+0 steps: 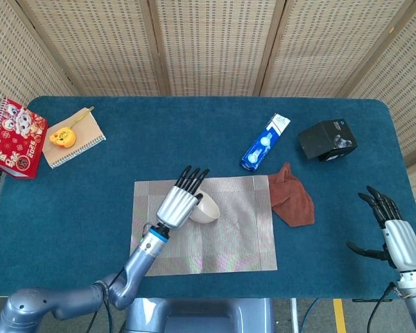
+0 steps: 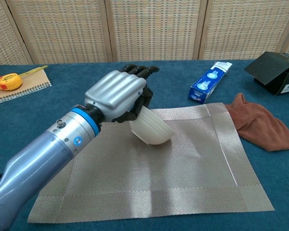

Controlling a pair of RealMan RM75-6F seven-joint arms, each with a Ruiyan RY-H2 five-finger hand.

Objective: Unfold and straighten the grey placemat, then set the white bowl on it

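Observation:
The grey placemat (image 1: 229,236) (image 2: 183,183) lies flat and unfolded on the blue table. My left hand (image 1: 179,201) (image 2: 120,94) grips the white bowl (image 1: 206,210) (image 2: 151,129) by its rim, tilted, over the middle of the mat. Whether the bowl touches the mat I cannot tell. My right hand (image 1: 399,239) hovers open at the table's right front edge, holding nothing, and shows only in the head view.
A brown cloth (image 1: 292,199) (image 2: 260,125) touches the mat's right edge. A blue box (image 1: 265,142) (image 2: 209,82) and a black box (image 1: 327,139) (image 2: 277,72) lie behind it. A notebook with a yellow tape measure (image 1: 63,137) (image 2: 8,81) and a red booklet (image 1: 14,137) sit far left.

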